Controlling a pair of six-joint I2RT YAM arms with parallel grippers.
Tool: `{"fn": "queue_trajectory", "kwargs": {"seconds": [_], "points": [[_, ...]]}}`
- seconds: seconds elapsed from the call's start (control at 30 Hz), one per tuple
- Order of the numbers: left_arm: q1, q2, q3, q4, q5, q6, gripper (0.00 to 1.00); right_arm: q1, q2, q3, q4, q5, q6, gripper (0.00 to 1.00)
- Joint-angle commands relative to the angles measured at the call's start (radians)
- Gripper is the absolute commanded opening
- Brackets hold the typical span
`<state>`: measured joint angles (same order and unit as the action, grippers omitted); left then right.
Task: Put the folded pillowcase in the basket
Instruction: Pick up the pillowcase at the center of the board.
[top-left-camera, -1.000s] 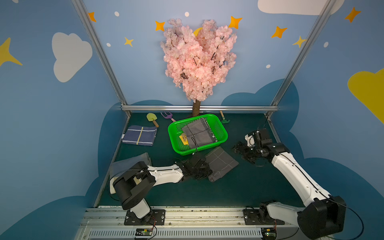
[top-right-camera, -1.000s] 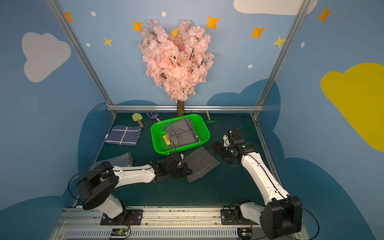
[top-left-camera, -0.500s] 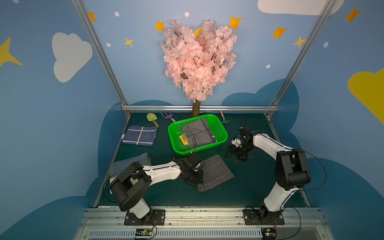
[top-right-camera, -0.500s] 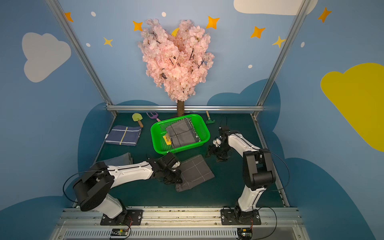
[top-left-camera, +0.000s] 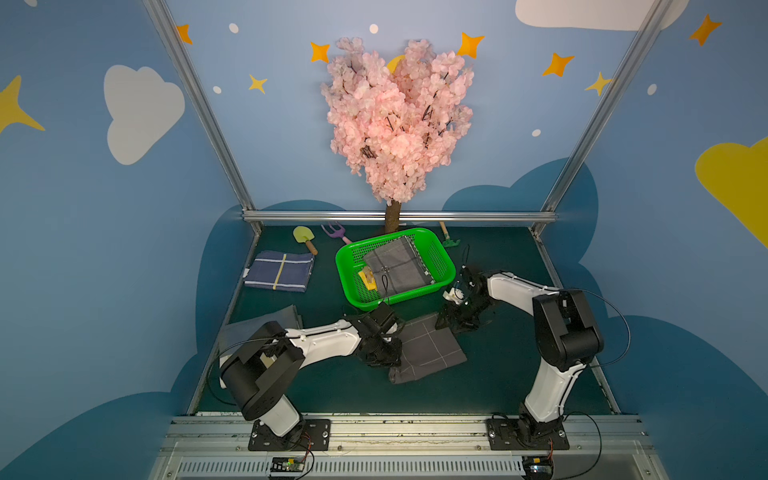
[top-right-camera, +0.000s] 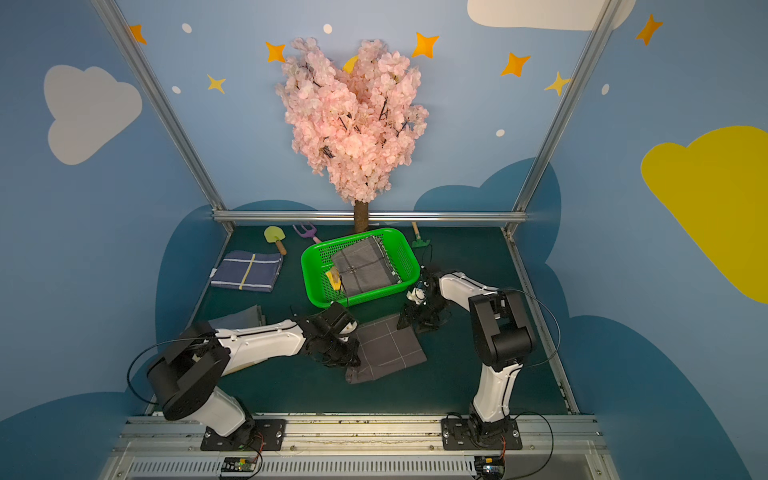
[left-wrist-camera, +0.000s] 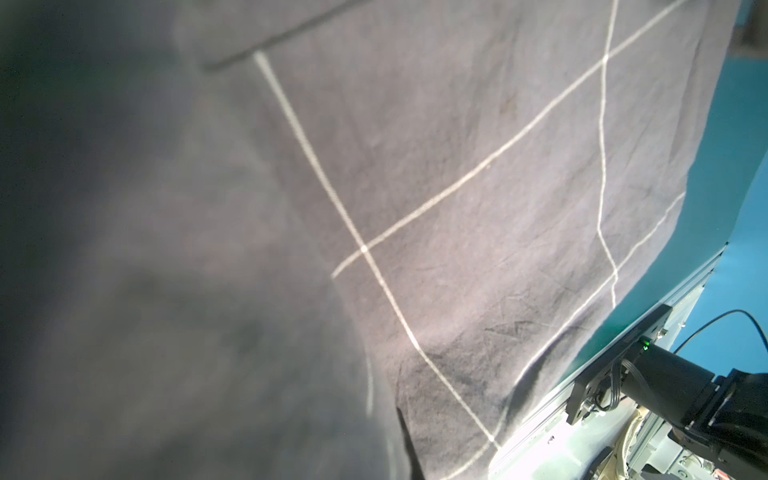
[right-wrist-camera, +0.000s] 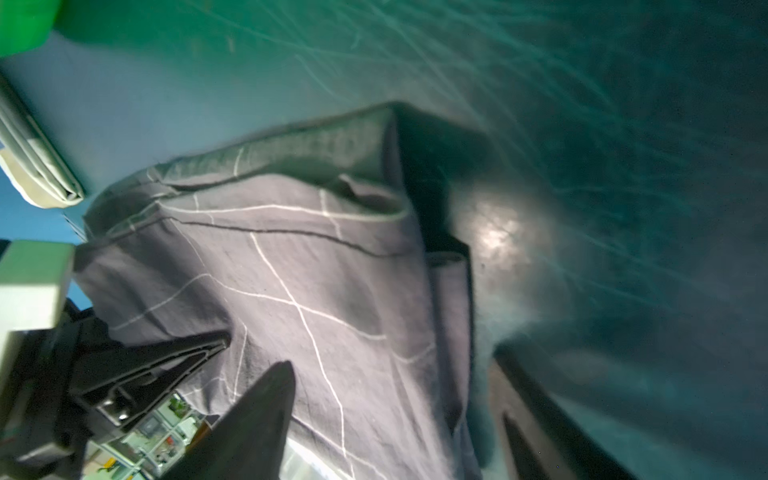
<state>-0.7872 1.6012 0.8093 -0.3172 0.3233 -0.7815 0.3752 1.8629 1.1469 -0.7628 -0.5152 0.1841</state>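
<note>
Basket (top-left-camera: 351, 271) holding grey checked cloth (top-left-camera: 395, 264), pillowcase (top-left-camera: 432, 350) outside

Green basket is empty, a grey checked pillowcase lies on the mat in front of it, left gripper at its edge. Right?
Not empty: both top views show the basket holding a folded grey cloth and a small yellow thing. The grey checked pillowcase does lie in front, left gripper at its edge.

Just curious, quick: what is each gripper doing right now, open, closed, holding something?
Left gripper: closed on the grey pillowcase, at its edge.
Right gripper: open, at its far corner.
</note>
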Motion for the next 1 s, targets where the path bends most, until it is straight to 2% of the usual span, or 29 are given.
{"fn": "queue_trajectory", "kwargs": {"seconds": [0.0, 0.07, 0.2, 0.33, 0.4, 0.53, 0.67, 0.83, 0.97], "points": [[0.018, -0.034, -0.007, -0.028, -0.013, 0.023, 0.03, 0.057, 0.023, -0.086, 0.059, -0.029, 0.036, 0.57], [0.03, -0.045, -0.011, -0.023, -0.02, 0.021, 0.03, 0.074, 0.004, -0.121, 0.092, -0.03, 0.063, 0.43], [0.046, -0.059, -0.015, -0.008, -0.015, 0.016, 0.03, 0.102, -0.013, -0.151, 0.109, 0.003, 0.092, 0.25], [0.048, -0.077, -0.005, 0.011, -0.011, 0.008, 0.03, 0.114, -0.044, -0.15, 0.109, 0.018, 0.117, 0.0], [0.044, -0.104, 0.006, 0.008, -0.029, 0.009, 0.03, 0.121, -0.083, -0.142, 0.104, 0.03, 0.131, 0.0], [0.026, -0.185, 0.066, -0.091, -0.151, 0.04, 0.03, 0.149, -0.176, -0.097, 0.055, 0.081, 0.153, 0.0], [0.027, -0.274, 0.087, -0.107, -0.171, 0.051, 0.03, 0.187, -0.275, -0.027, -0.014, 0.137, 0.16, 0.0], [0.013, -0.385, 0.151, -0.15, -0.225, 0.045, 0.03, 0.212, -0.381, 0.118, -0.099, 0.214, 0.161, 0.0], [0.015, -0.425, 0.229, -0.149, -0.308, 0.087, 0.03, 0.211, -0.4, 0.247, -0.097, 0.269, 0.166, 0.0]]}}
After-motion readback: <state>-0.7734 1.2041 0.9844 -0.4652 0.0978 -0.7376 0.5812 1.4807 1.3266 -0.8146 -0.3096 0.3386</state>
